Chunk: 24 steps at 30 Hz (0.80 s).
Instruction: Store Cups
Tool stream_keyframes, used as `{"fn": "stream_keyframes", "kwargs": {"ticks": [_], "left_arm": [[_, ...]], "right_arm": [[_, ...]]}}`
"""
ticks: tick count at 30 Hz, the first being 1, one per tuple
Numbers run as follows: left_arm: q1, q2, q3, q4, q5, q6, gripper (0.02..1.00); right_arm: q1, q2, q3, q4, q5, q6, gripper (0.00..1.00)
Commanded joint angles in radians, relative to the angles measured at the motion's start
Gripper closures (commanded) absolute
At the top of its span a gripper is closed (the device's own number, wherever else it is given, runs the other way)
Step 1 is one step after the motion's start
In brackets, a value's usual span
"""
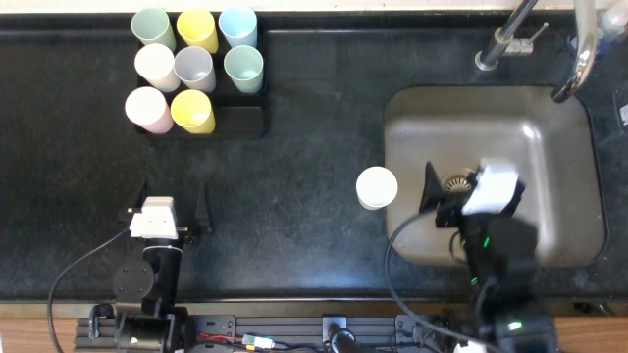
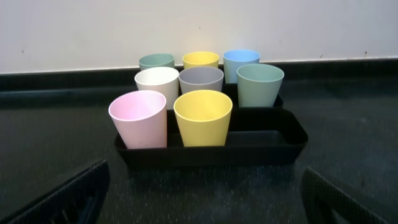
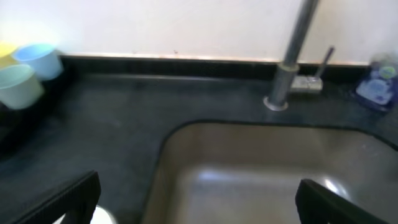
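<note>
A black tray (image 1: pixel 245 120) at the counter's far left holds several cups in pastel colours: pink (image 1: pixel 146 109), yellow (image 1: pixel 193 111), white, grey, green and blue. Its front right slot stands empty (image 2: pixel 267 127). In the left wrist view the pink cup (image 2: pixel 139 118) and a yellow cup (image 2: pixel 203 116) stand in the front row. One white cup (image 1: pixel 376 187) stands alone on the counter by the sink's left rim. My left gripper (image 1: pixel 174 201) (image 2: pixel 202 199) is open, short of the tray and facing it. My right gripper (image 1: pixel 466 181) (image 3: pixel 199 202) is open over the sink, to the right of the white cup (image 3: pixel 102 215).
A steel sink (image 1: pixel 549 127) fills the right side, with a tap (image 1: pixel 505 34) (image 3: pixel 292 56) behind it. A wall runs along the back of the dark counter (image 1: pixel 314 127). A blue item (image 3: pixel 379 87) sits at the far right.
</note>
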Motion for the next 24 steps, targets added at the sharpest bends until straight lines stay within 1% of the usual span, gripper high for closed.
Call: {"fn": "stream_keyframes", "kwargs": {"ticks": [1,4,9,13,16,20,24], "left_arm": [[0.006,-0.007,-0.001,-0.003,0.013,0.015,0.018],[0.006,-0.007,-0.001,-0.003,0.013,0.016,0.018],[0.006,-0.007,-0.001,-0.003,0.013,0.015,0.018],[0.006,-0.007,-0.001,-0.003,0.013,0.015,0.018],[0.006,-0.007,-0.001,-0.003,0.013,0.016,0.018],[0.006,-0.007,-0.001,-0.003,0.013,0.015,0.018],[0.006,-0.007,-0.001,-0.003,0.013,0.015,0.018]], "right_arm": [[-0.005,0.242,0.339,-0.297,-0.064,0.038,0.003],[-0.005,0.419,0.509,-0.483,-0.08,0.056,0.003],[-0.005,0.679,0.648,-0.671,-0.233,0.081,0.003],[-0.004,0.852,0.665,-0.773,-0.305,0.08,0.003],[0.013,0.941,0.665,-0.808,-0.314,0.053,0.031],[0.034,1.015,0.665,-0.792,-0.312,0.045,0.051],[0.05,1.076,0.665,-0.785,-0.263,0.043,0.086]]}}
